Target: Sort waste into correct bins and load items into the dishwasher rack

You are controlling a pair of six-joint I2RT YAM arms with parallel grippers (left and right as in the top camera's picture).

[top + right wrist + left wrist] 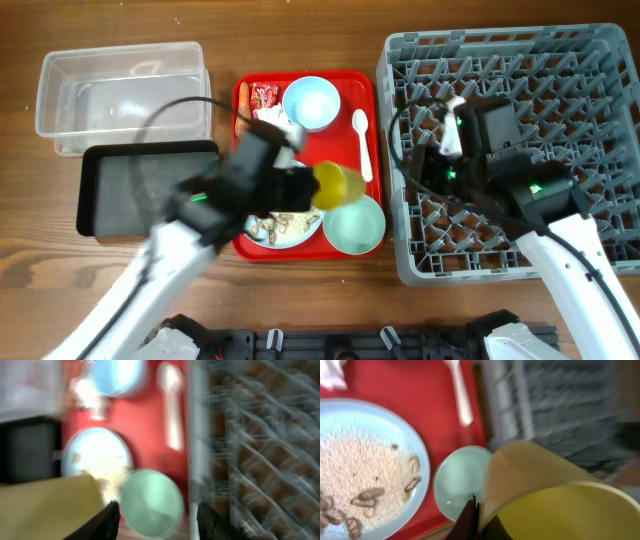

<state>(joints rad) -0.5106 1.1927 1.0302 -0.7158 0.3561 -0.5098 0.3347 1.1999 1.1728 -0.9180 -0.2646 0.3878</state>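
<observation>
Soft, even light with faint shadows. Both wrist views are motion-blurred, worst at 3 o'clock on the grey plastic rack (pixel 560 405); the overhead view is sharper.

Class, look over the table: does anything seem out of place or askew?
The yellow cup hangs tilted in the left gripper above the red tray, gripped by its rim. Pale crumbs cover the light blue plate.

Yellow cup (pixel 338 185), green dish (pixel 355 226), lt-blue bowl (pixel 311 103), red tray (pixel 342 140), grey rack (pixel 600 60).
</observation>
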